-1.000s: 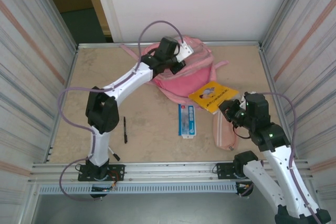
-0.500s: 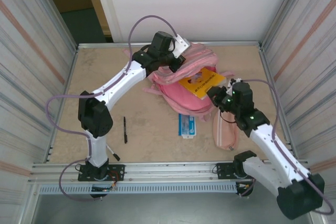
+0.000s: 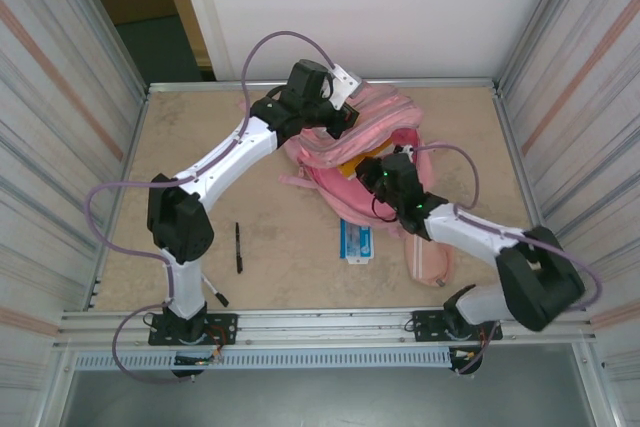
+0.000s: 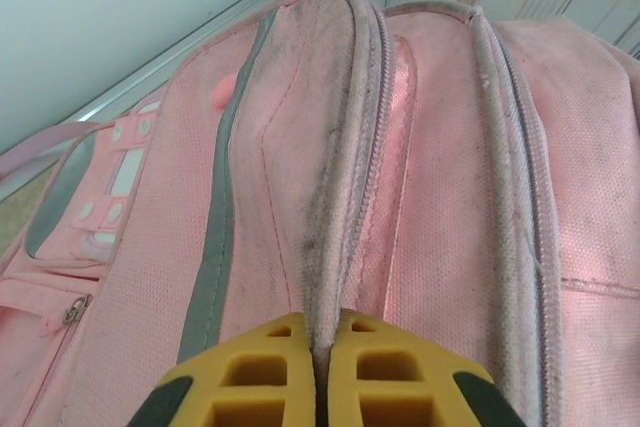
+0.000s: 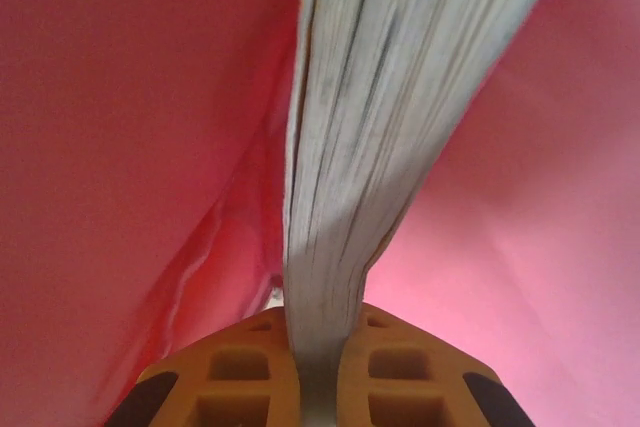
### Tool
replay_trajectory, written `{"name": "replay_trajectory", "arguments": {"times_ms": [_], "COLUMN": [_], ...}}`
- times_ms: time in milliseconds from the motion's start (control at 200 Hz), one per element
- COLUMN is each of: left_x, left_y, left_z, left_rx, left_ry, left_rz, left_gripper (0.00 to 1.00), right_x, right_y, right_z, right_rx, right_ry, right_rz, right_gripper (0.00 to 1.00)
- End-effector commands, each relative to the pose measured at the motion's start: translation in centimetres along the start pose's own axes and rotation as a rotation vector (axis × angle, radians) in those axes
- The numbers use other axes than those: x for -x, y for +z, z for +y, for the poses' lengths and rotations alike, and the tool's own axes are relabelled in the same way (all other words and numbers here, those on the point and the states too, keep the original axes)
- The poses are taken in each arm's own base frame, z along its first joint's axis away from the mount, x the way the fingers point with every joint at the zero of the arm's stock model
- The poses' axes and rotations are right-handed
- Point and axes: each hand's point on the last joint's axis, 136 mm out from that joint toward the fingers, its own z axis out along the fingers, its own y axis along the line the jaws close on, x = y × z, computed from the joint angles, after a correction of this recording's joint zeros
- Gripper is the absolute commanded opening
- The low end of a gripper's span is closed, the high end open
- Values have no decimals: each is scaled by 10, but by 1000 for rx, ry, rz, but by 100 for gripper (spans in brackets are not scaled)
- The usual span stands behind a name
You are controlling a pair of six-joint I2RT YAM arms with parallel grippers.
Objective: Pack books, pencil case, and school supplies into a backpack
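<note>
The backpack [image 3: 385,115] lies at the far centre of the surface [image 3: 180,147]. The left arm reaches over it from the left, and the right arm enters its opening from the near right.

Left claw [image 4: 316,372]: clenched on a raised, zip-edged fold of the backpack. The fabric ridge runs straight out from between the two yellow fingers [image 4: 285,352].

Right claw [image 5: 320,347]: clamped on the book [image 5: 365,117] at its page edges, with the pages fanning away from the jaws. In the right wrist view, pink lining closes in on both sides of the book, so the book sits inside the backpack. From above, a strip of its yellow cover shows at the mouth of the backpack, just ahead of the right wrist.

Items lying on the surface, nearer the arm bases:
- Blue-and-white packet [image 3: 356,239]: flat, just on the near side of the backpack.
- Pencil case [image 3: 432,259]: to the right of the packet, partly under the right arm.
- Black pen [image 3: 239,247]: left of centre, well apart from the backpack.
- White-tipped pen [image 3: 217,296]: near the left arm's base.
</note>
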Motion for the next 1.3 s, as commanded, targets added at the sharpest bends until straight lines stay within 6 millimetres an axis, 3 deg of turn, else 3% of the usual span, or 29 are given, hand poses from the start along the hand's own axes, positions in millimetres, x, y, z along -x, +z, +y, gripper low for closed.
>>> {"name": "replay_trajectory", "arguments": {"times_ms": [0, 195, 296, 491, 666, 782, 942, 1107, 1293], "left_x": [81, 79, 80, 76, 57, 39, 15, -11, -38], "left_y": [-51, -53, -57, -56, -48, -42, -32, -20, -11], "left_z": [-26, -27, -27, -28, -16, 5, 31, 41, 41], "left_rx": [-62, -63, -58, -71, -32, 21, 87, 134, 131], "left_ry": [57, 63, 69, 55, 30, -2, 3, 62, 49], "left_rz": [-272, -280, -284, -281, -267, -237, -179, -118, -69], "left_gripper": [0, 0, 0, 0, 0, 0, 0, 0, 0], "right_x": [9, -33, -47, -72, -82, -77, -61, -44, -12], "right_y": [19, 71, 87, 109, 118, 107, 71, 28, -32], "right_z": [52, 53, 29, -18, -21, -30, -34, -39, -39], "right_rx": [186, 182, 104, -52, -48, -103, -156, -221, -261], "right_ry": [156, 197, 248, 334, 366, 349, 278, 175, 33], "right_rz": [-83, 73, 105, 133, 167, 171, 185, 204, 158], "right_gripper": [0, 0, 0, 18, 34, 43, 51, 56, 59]}}
